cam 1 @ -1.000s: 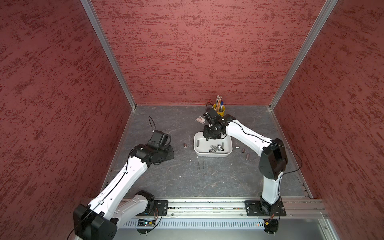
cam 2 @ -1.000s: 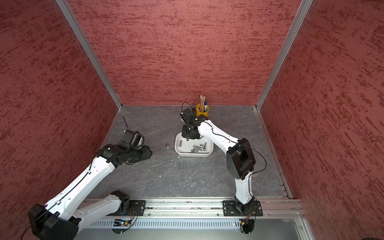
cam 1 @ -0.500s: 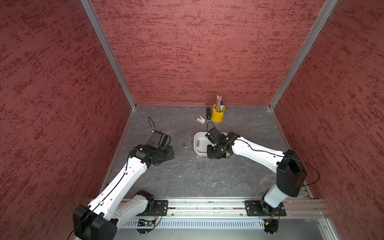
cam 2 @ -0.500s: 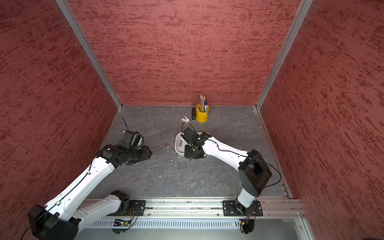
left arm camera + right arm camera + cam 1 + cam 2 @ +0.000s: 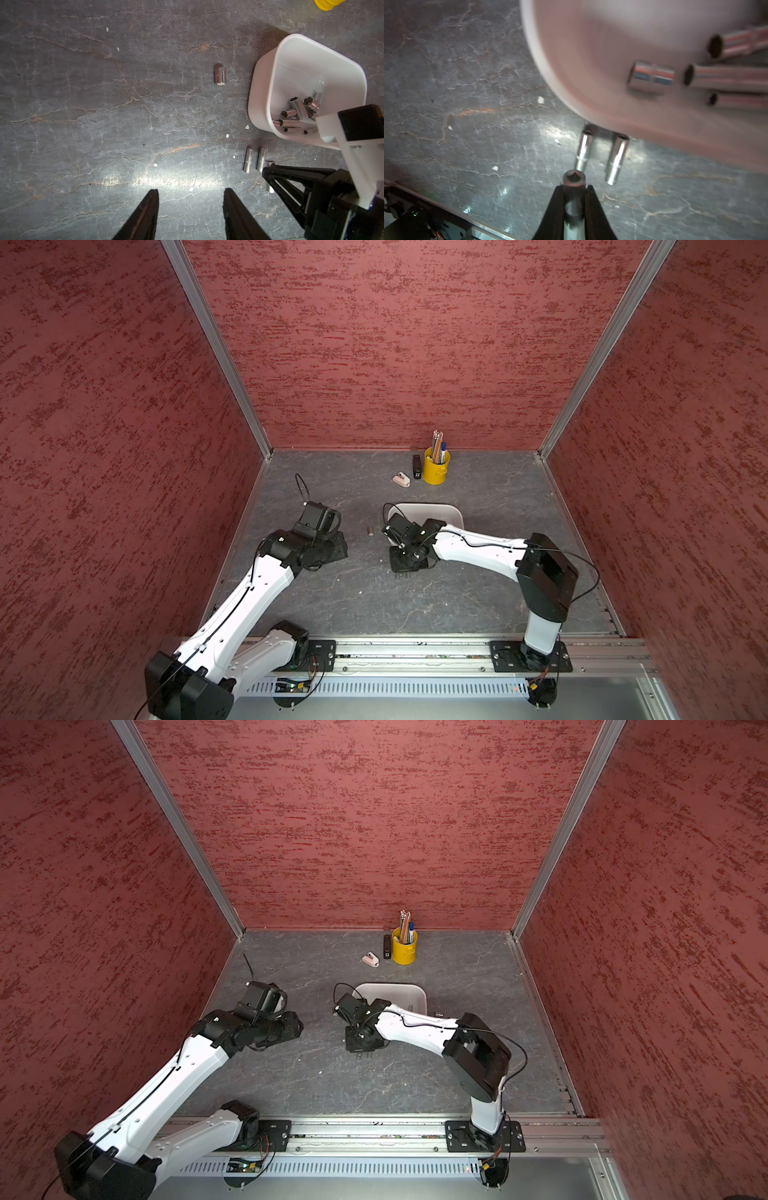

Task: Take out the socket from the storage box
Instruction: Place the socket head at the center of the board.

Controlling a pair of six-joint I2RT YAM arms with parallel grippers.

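The storage box point(image 5: 432, 511) point(image 5: 395, 992) is a white tray on the grey table. Its bare wall point(image 5: 268, 87) point(image 5: 571, 62) shows in both wrist views, with several chrome sockets point(image 5: 297, 112) point(image 5: 652, 78) lying inside. My right gripper point(image 5: 574, 187) point(image 5: 405, 562) is shut on a long socket point(image 5: 574, 179) just outside the box's near edge, low over the table. Two sockets point(image 5: 583, 149) point(image 5: 615, 160) lie side by side in front of it. A short socket point(image 5: 220, 73) point(image 5: 370, 530) lies left of the box. My left gripper point(image 5: 191, 192) hangs open and empty over bare table, to the left.
A yellow pen cup point(image 5: 435, 470), a black stapler-like object point(image 5: 417, 466) and a small pink-white item point(image 5: 401, 480) stand near the back wall. Red walls close in three sides. The metal rail point(image 5: 415, 651) runs along the front.
My right arm has swung from over the back of the box to the table at its near left corner, carrying the socket. The left arm has not moved.
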